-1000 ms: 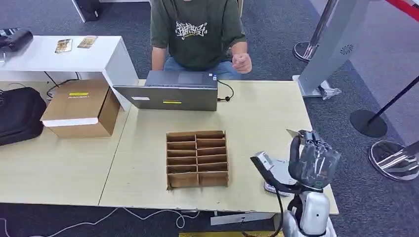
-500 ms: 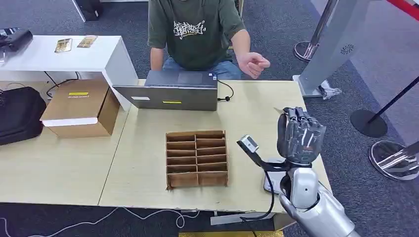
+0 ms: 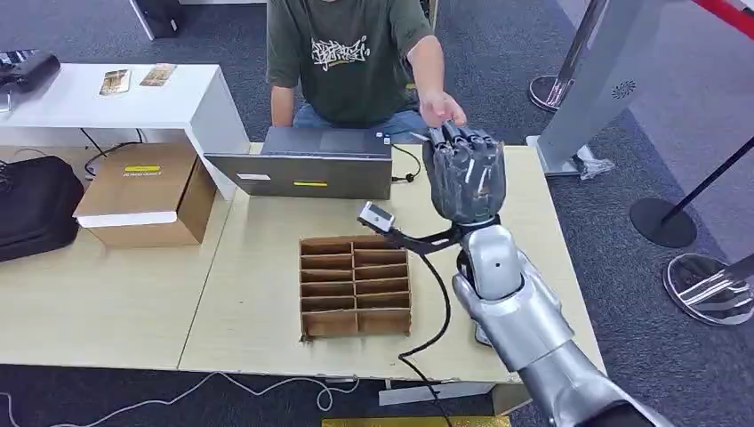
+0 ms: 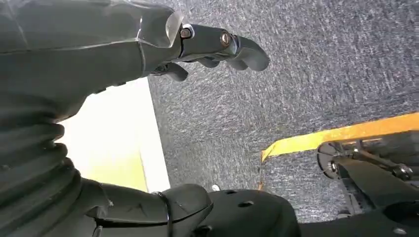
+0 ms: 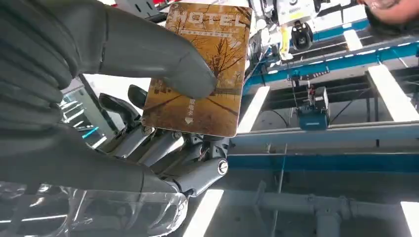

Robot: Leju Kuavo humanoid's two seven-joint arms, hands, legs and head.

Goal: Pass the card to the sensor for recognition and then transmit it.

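My right hand is raised over the far right part of the table, its back toward me, just below the person's outstretched hand. In the right wrist view the thumb and fingers pinch a brown card printed "HOTEL", which stands upright. From the head view the card's edge shows just left of the fingertips. A sliver of a pale flat device shows beside my right forearm near the table's front edge. My left hand hangs over grey carpet beside the table, fingers loosely bent and holding nothing.
A cardboard divider tray lies mid-table, with a grey laptop behind it. A cardboard box and black bag sit at left. A white side table carries two more cards. Stanchion bases stand right of the table.
My right arm has swung up and away from the table's front right corner toward the person, carrying the card. The person's hand has reached out and lowered above my hand.
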